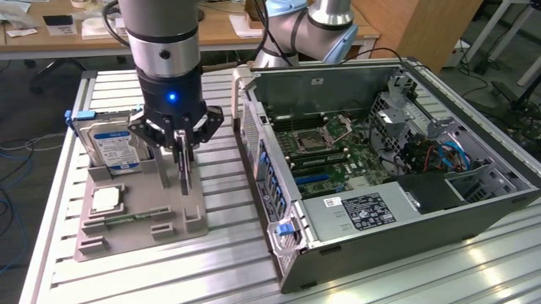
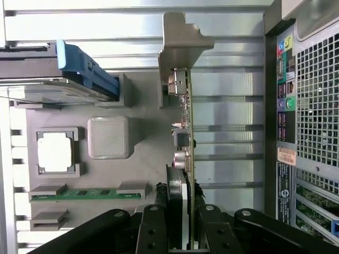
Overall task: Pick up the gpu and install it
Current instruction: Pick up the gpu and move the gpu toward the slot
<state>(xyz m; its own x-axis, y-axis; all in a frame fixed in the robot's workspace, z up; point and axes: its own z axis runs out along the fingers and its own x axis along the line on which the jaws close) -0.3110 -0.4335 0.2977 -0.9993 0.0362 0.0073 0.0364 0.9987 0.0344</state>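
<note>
The gpu (image 1: 184, 174) is a thin dark card standing on edge, with its silver bracket (image 2: 183, 45) at one end. My gripper (image 1: 182, 144) is shut on its top edge, one finger on each face, and in the wrist view the gripper (image 2: 180, 233) clamps the card edge-on. The card hangs at the edge of the grey parts holder (image 1: 144, 221) nearest the open computer case (image 1: 381, 171). I cannot tell whether its lower edge still touches the holder. The motherboard (image 1: 325, 158) lies exposed inside the case.
On the holder stand a silver hard drive with a blue-white label (image 1: 114, 142), a square processor (image 1: 106, 199) and a green memory stick (image 2: 85, 194). The case's rear panel (image 2: 310, 116) is close beside the card. Desks and a second arm stand behind.
</note>
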